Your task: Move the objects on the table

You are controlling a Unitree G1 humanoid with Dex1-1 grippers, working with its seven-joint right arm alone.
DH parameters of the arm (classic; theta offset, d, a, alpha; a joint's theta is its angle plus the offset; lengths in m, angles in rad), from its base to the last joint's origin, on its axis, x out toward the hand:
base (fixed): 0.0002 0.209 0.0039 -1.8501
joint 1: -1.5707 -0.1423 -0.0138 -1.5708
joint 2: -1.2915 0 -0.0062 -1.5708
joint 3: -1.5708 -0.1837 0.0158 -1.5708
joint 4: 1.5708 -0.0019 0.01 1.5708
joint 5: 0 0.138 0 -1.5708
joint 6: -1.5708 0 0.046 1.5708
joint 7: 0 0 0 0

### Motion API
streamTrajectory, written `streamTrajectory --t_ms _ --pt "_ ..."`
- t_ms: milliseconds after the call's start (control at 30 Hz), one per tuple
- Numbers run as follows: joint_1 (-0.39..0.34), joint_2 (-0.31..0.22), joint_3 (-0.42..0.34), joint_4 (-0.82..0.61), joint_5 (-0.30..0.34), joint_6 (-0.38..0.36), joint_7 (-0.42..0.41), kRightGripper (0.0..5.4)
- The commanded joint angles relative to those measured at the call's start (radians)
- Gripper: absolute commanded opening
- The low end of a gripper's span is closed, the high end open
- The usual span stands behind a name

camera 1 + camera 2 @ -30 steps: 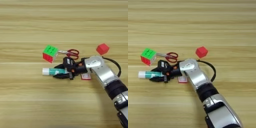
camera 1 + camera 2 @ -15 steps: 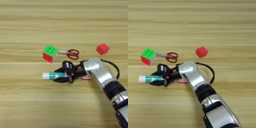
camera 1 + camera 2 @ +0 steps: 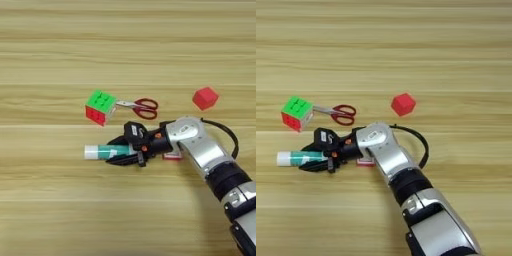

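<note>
while the jaws grip the glue stick low on the bench, puzzle cube, scissors and red cube lie untouched, likely still to move.

A robotics test bench, by every sign: a pale wood-grain surface filled both views, and a silver robot forearm trailing a black cable reached across it. Small unrelated practice items lay scattered there: a glue stick, a puzzle cube, red-handled scissors and a plain red cube. No walls or furnishings showed.
</note>
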Motion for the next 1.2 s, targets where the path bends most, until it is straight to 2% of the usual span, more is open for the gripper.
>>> streamTrajectory --t_ms 33,467,1000,1200 --pt "-0.068 -0.006 -0.012 -0.028 -0.002 -0.012 -0.029 2.30" --pt "-0.073 -0.006 -0.017 -0.026 0.001 -0.009 -0.028 3.75" --pt "-0.081 0.001 -0.027 -0.042 0.011 0.006 -0.031 5.25" --pt "-0.080 0.001 -0.036 -0.062 0.022 0.017 -0.027 5.37"
